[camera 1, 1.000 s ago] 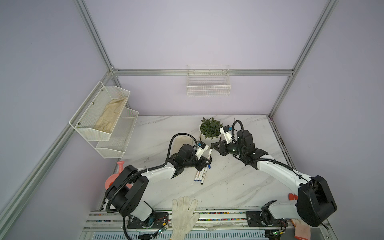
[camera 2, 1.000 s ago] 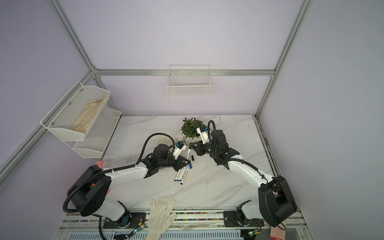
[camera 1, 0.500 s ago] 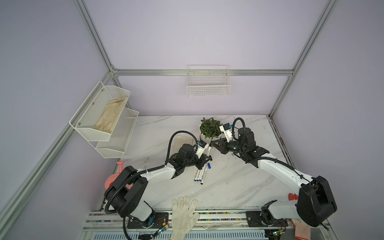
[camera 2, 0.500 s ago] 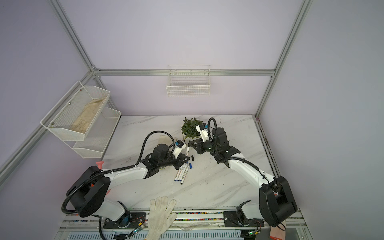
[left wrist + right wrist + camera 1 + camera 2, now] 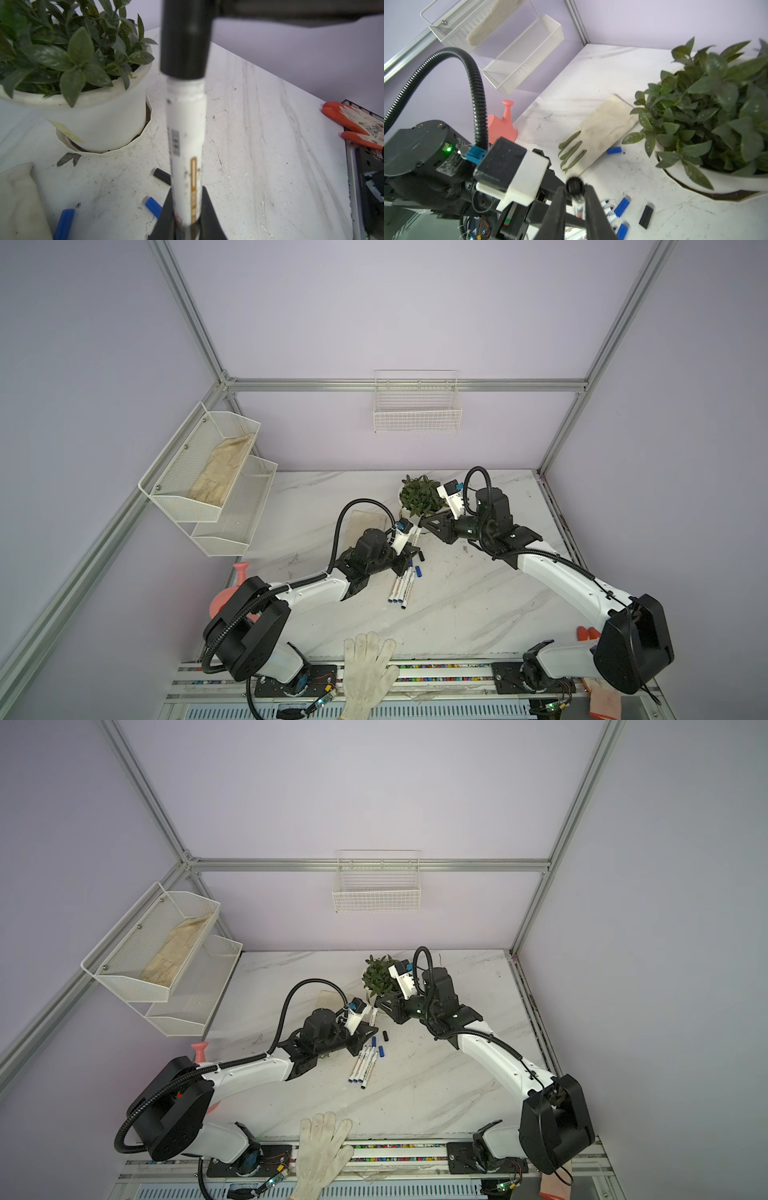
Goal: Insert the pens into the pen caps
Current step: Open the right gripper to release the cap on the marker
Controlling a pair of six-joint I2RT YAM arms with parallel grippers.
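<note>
Worktop (image 5: 457, 605) is shared by both arms, which meet near its middle, just beside the plant (image 5: 72, 47). Left gripper (image 5: 187, 193) is clamped on the lower barrel of one pen (image 5: 186, 128), which is held raised off the worktop with its tip end toward the right arm. Right gripper (image 5: 575, 187) is set around the black cap (image 5: 185, 37) on that tip. The cap is closely flanked by the jaws, but whether it is squeezed or let go cannot be told. A band of white neck is seen below the cap rim, so seating is judged possibly incomplete.

Step in hand, as judged: press-fit of cap onto pen. To be done well:
- The pen is to be held rigid by the left side.
- The cap is to be pushed straight along the barrel axis, with no side load, until it is stopped at the shoulder.
- Release is to be made only then, with the jaws drawn back along the axis so the cap is not dragged off.
- Plant leaves are close, so a sideways exit is best avoided.

Loose pens (image 5: 401, 585) are seen lying side by side on the worktop near the left gripper. Spare caps are scattered just beside them: three blue caps (image 5: 153, 204) and a second black cap (image 5: 162, 175).
</note>
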